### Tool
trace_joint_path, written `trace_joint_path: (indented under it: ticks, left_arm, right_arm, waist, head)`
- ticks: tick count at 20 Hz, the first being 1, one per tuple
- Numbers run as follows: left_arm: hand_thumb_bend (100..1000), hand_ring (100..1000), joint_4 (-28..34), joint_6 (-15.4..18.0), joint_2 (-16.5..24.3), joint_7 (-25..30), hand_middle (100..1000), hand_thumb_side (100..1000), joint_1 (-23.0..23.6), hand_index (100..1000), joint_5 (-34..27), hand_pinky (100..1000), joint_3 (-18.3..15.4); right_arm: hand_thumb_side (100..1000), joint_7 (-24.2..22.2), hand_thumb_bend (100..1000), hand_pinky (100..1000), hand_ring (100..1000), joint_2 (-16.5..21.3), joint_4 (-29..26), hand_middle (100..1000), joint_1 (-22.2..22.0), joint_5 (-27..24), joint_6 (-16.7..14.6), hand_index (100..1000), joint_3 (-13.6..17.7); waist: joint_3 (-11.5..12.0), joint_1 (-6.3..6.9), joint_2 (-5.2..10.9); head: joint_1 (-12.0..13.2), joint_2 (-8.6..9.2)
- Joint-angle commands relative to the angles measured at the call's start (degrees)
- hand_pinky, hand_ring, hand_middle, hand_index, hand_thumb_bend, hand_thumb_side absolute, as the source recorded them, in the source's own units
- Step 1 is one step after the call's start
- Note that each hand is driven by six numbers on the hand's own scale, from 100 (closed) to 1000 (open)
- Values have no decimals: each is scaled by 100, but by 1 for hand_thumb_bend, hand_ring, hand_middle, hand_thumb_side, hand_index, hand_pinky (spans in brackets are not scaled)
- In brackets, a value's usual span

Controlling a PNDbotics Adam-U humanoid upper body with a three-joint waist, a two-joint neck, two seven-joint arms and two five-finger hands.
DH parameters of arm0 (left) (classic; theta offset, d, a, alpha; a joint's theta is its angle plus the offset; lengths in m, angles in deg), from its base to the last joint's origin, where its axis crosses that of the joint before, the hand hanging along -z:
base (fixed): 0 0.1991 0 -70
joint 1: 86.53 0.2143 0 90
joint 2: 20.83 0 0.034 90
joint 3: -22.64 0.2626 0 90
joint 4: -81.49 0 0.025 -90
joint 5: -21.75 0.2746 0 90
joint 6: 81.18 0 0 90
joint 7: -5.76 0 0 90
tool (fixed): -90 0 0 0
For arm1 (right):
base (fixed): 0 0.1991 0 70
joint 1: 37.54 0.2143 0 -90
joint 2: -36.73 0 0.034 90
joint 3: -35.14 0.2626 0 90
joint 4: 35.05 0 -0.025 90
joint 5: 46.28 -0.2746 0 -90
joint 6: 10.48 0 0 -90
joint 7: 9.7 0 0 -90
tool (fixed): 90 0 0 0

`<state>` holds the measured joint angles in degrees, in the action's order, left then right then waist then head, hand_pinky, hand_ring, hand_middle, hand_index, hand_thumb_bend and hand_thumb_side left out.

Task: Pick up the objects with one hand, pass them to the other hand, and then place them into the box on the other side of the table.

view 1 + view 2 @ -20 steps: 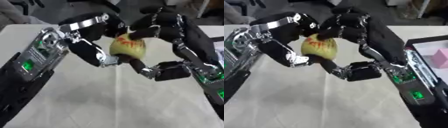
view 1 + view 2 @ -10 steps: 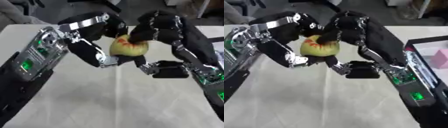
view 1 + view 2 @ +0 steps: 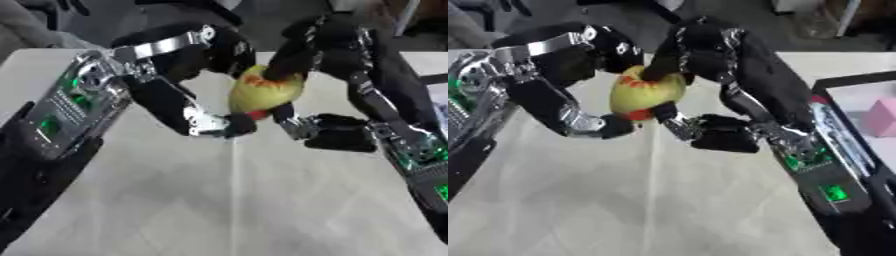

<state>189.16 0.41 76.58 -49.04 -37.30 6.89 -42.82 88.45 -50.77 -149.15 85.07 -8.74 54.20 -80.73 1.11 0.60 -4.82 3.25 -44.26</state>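
A yellow, rounded object point(image 3: 262, 95) with red marks hangs above the middle of the pale table point(image 3: 175, 200), caught between both hands. My left hand point(image 3: 179, 62) reaches in from the left, fingers curled over the object's far side and thumb tip under it. From the right, my right hand point(image 3: 710, 50) curls its fingers over the top of the object, with its thumb point(image 3: 710, 132) below and beside it. The far side of the object is hidden by the fingers.
A dark-rimmed box point(image 3: 842, 82) stands at the table's right edge, with a pink block point(image 3: 881, 117) inside it. My two forearms flank the table on either side. Bare tabletop lies under and in front of the hands.
The right hand's fingers have come down onto the top of the yellow object, and its thumb has drawn in below. The left hand has begun to open; the object tilted slightly.
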Motion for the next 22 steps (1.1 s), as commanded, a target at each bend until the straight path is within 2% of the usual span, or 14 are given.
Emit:
trace_joint_path:
  ticks: [1,6,9,15,17,19,22]
  left_arm:
    - [651,681,-41,221,101,118,624,490,-60,716,77,758,-150]
    - [714,772,-322,599,116,342,754,591,42,838,276,814,-373]
    - [720,789,-566,858,144,505,778,602,139,857,449,824,-621]
    - [740,777,-1157,1034,201,-307,769,589,504,844,924,804,-1317]
    - [736,768,-1250,1025,229,-629,759,589,689,831,1024,794,-1502]
    - [727,762,-1288,1002,248,-949,751,597,921,823,1078,786,-1661]
    - [722,761,-1201,1009,211,-1230,749,599,1267,819,1125,784,-1804]
  right_arm:
    - [100,62,100,718,353,134,-49,172,26,33,44,208,90]
    - [100,236,100,723,369,272,-49,174,16,75,27,291,226]
    - [100,407,100,725,376,445,-49,170,-12,58,28,317,345]
    - [100,892,100,727,385,1144,-49,138,-299,-154,230,340,894]
    - [100,1060,100,726,383,1403,-49,120,-479,-200,443,345,1152]
    - [100,1251,100,717,366,1675,-49,100,-720,-306,820,360,1446]
    - [100,1486,100,705,337,2016,17,100,-1059,-700,1709,380,1824]
  waist:
    - [-10,-13,98]
    - [-30,-16,102]
    - [-41,-19,105]
    - [-68,-27,93]
    - [-72,-24,80]
    - [-73,-18,66]
    - [-61,-15,50]
  head:
    - [-38,14]
    - [-74,14]
    - [-128,14]
    - [-320,14]
    - [-402,14]
    - [-496,14]
    - [-617,14]
